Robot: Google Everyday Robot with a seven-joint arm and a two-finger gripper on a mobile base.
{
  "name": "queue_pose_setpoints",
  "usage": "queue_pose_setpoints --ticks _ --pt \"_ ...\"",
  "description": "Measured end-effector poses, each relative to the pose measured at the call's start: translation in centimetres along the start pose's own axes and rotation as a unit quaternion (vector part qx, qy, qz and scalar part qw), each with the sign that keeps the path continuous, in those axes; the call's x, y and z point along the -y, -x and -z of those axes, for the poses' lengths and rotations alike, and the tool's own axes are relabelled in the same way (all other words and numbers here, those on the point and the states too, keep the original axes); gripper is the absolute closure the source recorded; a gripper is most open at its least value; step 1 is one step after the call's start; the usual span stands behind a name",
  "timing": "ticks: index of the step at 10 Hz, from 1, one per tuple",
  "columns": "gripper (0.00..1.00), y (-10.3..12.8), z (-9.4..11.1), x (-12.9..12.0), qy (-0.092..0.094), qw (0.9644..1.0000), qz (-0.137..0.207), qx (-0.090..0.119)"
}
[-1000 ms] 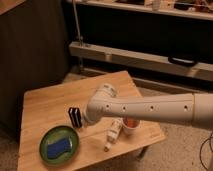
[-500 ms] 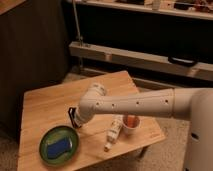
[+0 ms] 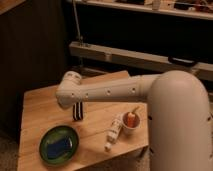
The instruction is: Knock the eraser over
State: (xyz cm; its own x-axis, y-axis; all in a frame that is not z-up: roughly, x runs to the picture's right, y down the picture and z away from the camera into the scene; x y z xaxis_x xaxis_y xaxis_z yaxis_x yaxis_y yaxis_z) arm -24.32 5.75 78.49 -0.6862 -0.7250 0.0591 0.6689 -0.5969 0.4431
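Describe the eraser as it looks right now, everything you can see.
The eraser is a small black block with thin white stripes, standing upright on the wooden table, above the green plate. Its top is hidden behind the arm's end, where the gripper sits; contact cannot be confirmed.

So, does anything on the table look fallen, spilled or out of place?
Only the white bottle lies on its side, beside the cup. The eraser stands upright. The gripper is hidden behind the arm, above the eraser.
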Motion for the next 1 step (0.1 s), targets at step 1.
queue_pose_setpoints --ticks 1 --pt "0.93 -1.07 0.14 -0.12 0.007 1.0 0.002 -0.001"
